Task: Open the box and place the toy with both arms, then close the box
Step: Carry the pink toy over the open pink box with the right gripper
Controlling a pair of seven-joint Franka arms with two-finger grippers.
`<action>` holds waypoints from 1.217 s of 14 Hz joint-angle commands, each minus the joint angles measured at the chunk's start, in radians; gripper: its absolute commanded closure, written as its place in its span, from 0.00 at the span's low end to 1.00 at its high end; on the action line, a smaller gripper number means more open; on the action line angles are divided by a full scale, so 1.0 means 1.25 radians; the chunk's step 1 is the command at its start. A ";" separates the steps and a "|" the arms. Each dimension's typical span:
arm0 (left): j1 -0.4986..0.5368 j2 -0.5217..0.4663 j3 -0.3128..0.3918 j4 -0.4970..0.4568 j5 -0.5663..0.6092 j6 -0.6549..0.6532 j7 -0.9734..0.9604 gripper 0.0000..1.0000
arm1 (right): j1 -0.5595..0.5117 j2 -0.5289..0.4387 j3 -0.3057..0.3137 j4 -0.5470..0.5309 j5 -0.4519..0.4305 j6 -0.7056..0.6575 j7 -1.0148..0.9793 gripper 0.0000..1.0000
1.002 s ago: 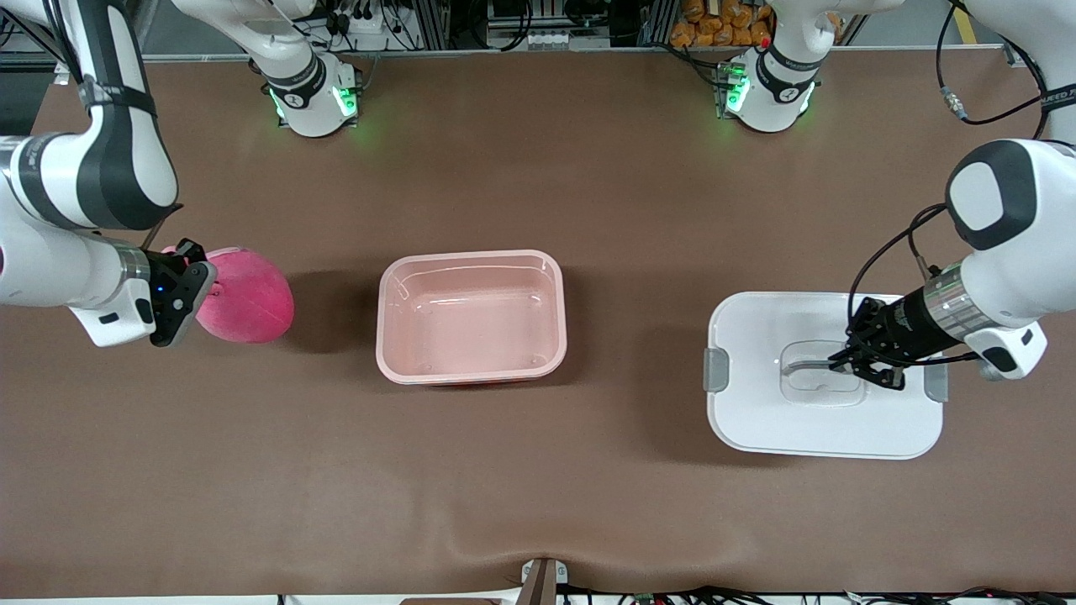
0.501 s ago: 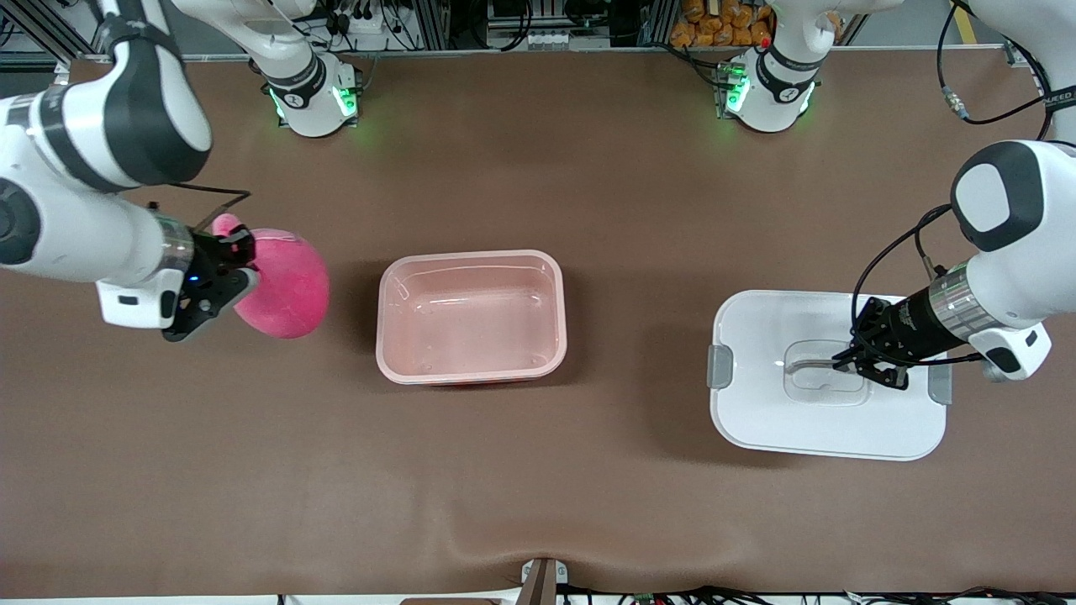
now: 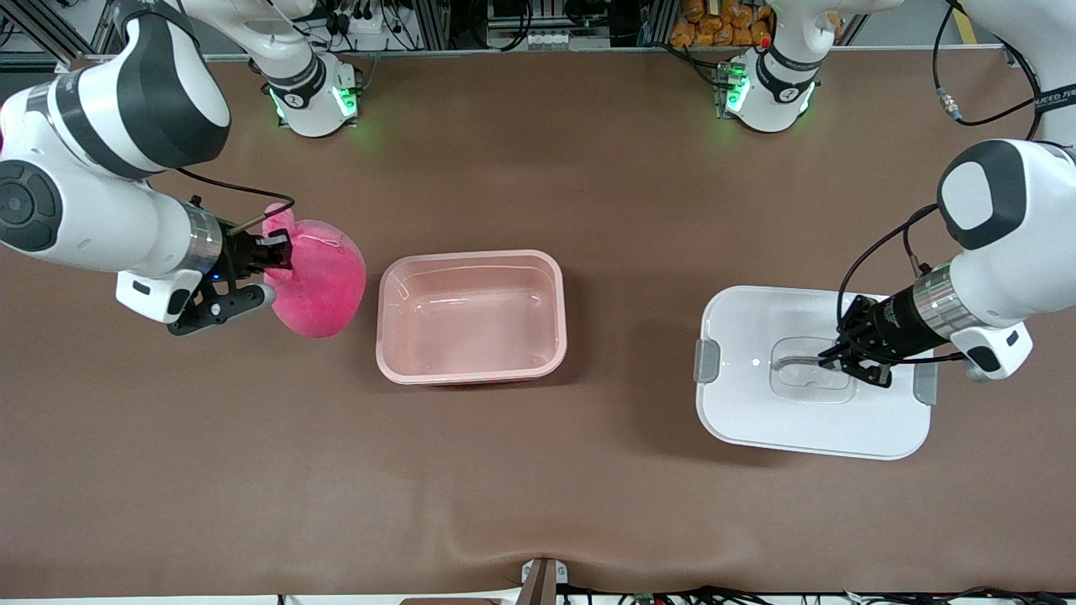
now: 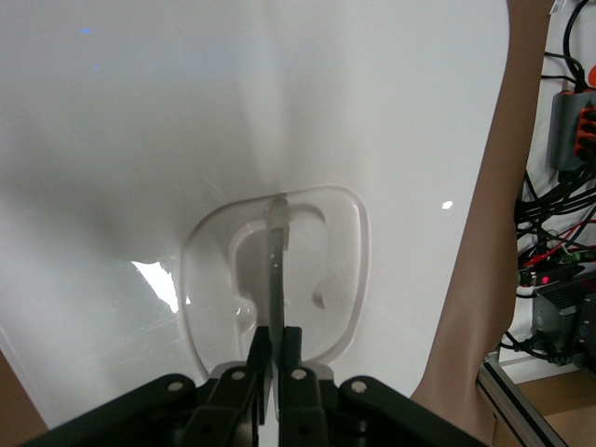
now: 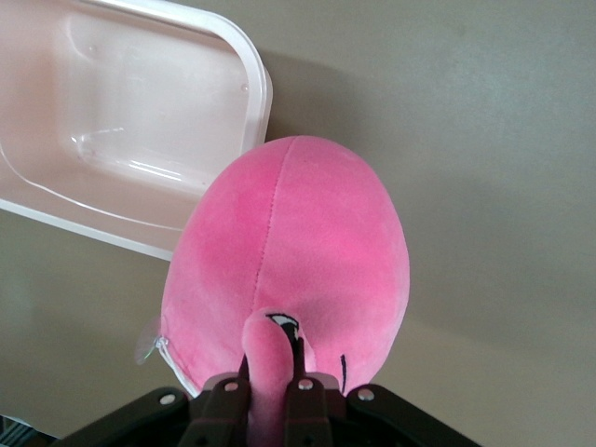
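I'm seeing the box (image 3: 471, 317) sitting open mid-bench, lid off, its long axis running along the bench from the right arm's end toward the left arm's end, open side facing up. Nothing inside it.

Right gripper (image 3: 271, 270) is clenching the toy (image 3: 324, 281) by one small ear, fingers pinched tight on it. The toy is hanging up in the air, just beside the box's short edge at the right arm's end, not over the opening. In the right wrist view the toy (image 5: 289, 275) is dangling below the gripper (image 5: 272, 384) w/ its rounded bulk pointing down and away, long axis in line w/ the gripper, a seam running down its middle; the box (image 5: 140, 121) corner is showing next to it.

Left gripper (image 3: 832, 360) is clamping the clear handle (image 3: 803, 361) of the lid (image 3: 811, 374). The lid is well apart from the box, toward the left arm's end of the bench (image 3: 538, 487), long axis parallel to the box's, a grey clip (image 3: 706, 363) at each short end. Left wrist view: gripper (image 4: 276, 358) fingers are squeezing the thin handle (image 4: 277, 270) edge-on.

Writing: only part of a word on the left arm's band at top corner, too cut off for me to read.
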 commanded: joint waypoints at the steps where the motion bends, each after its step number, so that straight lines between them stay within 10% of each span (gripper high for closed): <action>1: 0.006 -0.011 -0.005 -0.004 0.007 -0.017 -0.002 1.00 | 0.003 0.055 0.028 0.069 0.020 -0.012 0.086 1.00; 7: 0.005 -0.006 -0.005 -0.004 0.007 -0.018 -0.003 1.00 | 0.003 0.119 0.134 0.105 0.012 0.065 0.280 1.00; 17: -0.001 -0.006 -0.005 -0.006 0.007 -0.023 -0.005 1.00 | 0.090 0.201 0.129 0.189 0.004 0.088 0.392 1.00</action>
